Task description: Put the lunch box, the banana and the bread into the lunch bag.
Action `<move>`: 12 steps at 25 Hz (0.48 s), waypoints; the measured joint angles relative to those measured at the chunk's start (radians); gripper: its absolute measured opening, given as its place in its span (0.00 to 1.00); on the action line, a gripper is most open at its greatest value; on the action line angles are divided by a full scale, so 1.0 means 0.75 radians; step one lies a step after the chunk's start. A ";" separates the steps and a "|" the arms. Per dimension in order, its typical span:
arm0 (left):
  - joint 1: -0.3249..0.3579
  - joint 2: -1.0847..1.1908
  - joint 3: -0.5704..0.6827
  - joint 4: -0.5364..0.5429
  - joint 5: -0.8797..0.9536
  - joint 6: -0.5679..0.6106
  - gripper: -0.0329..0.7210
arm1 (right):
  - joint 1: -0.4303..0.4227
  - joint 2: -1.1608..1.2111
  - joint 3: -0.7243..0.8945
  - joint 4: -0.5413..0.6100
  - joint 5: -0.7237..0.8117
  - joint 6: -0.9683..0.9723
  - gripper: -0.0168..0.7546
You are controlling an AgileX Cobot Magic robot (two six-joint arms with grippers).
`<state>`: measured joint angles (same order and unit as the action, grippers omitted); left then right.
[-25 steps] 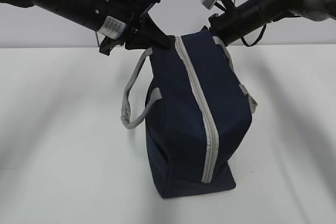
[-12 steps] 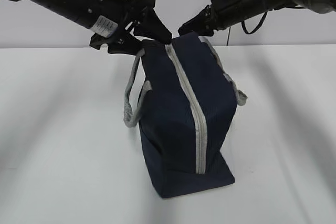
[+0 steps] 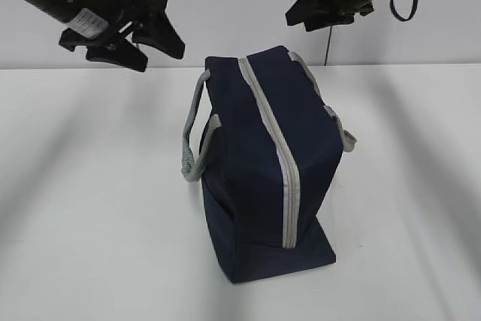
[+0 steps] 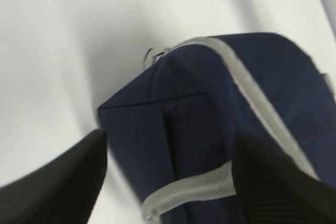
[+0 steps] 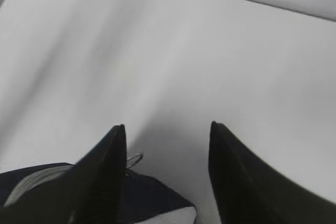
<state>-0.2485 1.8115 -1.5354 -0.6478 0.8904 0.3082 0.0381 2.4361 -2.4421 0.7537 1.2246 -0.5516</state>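
Note:
The navy lunch bag [image 3: 263,163] stands on the white table with its grey zipper [image 3: 274,144] running along the top, shut as far as I can see. My left gripper [image 3: 160,56] hangs open and empty above and left of the bag's far end. It also shows in the left wrist view [image 4: 170,137], over the bag [image 4: 210,114] and a grey strap [image 4: 194,190]. My right gripper [image 3: 298,20] is open and empty above and right of the far end. In the right wrist view [image 5: 167,127] the bag's corner [image 5: 152,198] and ring pull [image 5: 134,160] lie below. The lunch box, banana and bread are out of view.
The white table [image 3: 90,186] spreads around the bag on all sides. A grey strap handle [image 3: 192,140] loops out on the bag's left side and another [image 3: 342,137] hangs on its right. A pale wall stands behind.
Both grippers have let go of the bag's far end and drawn apart outward, the right one rising. The bag has stayed in place on the table.

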 joint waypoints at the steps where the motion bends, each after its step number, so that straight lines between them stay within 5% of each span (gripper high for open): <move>1: 0.000 -0.008 0.000 0.062 0.009 -0.052 0.70 | 0.000 -0.014 0.000 -0.050 0.002 0.065 0.51; 7: 0.002 -0.092 0.118 0.297 0.010 -0.243 0.70 | 0.018 -0.186 0.087 -0.315 0.014 0.446 0.51; 12: 0.002 -0.245 0.351 0.376 -0.060 -0.317 0.68 | 0.077 -0.369 0.364 -0.558 0.017 0.547 0.51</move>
<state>-0.2473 1.6280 -1.2720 -0.3661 0.8452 0.0706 0.0959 2.1592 -2.1689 0.3350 1.2375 -0.1410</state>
